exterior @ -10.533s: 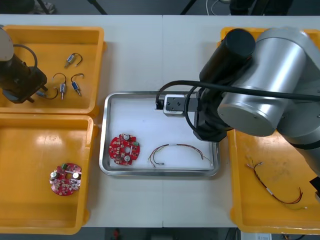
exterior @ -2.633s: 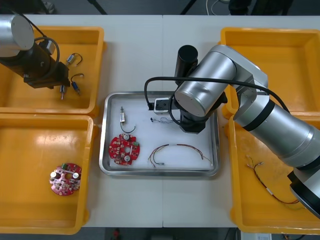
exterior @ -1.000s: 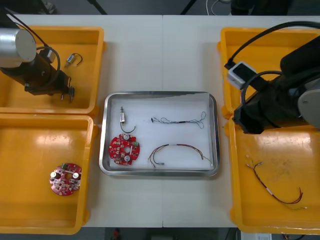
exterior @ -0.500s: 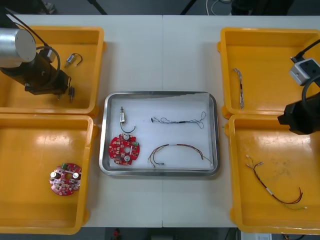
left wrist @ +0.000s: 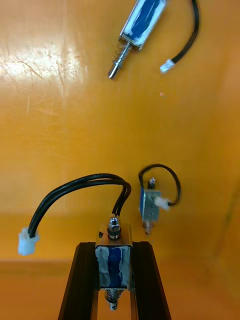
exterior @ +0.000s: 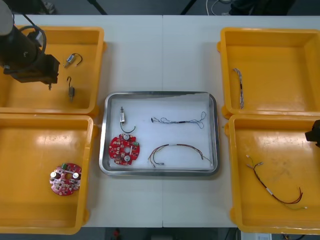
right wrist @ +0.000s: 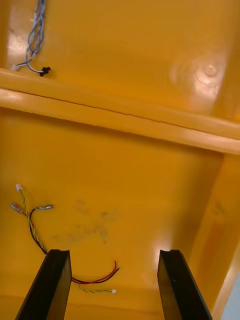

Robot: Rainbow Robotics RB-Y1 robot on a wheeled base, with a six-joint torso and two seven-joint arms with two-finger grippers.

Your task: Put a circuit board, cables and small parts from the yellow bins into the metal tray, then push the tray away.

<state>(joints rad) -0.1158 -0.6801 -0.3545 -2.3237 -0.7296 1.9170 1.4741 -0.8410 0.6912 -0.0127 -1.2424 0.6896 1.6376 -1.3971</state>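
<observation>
The arm covers the grip in the front view; the left wrist view resolves it. Left gripper [left wrist: 114, 246] clamps a blue-wrapped small metal part [left wrist: 114, 262] with a looped black lead, over the yellow bin [exterior: 87, 97] far-left of the metal tray [exterior: 107, 145]. Right gripper [right wrist: 115, 285] is spread and empty, right of the tray.

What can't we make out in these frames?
1. Front view: the left gripper covers most of the small metal part it holds.
2. Front view: the picture's edge cuts off the right arm.
3. Right wrist view: a finger of the right gripper hides part of the red and yellow cable.
</observation>
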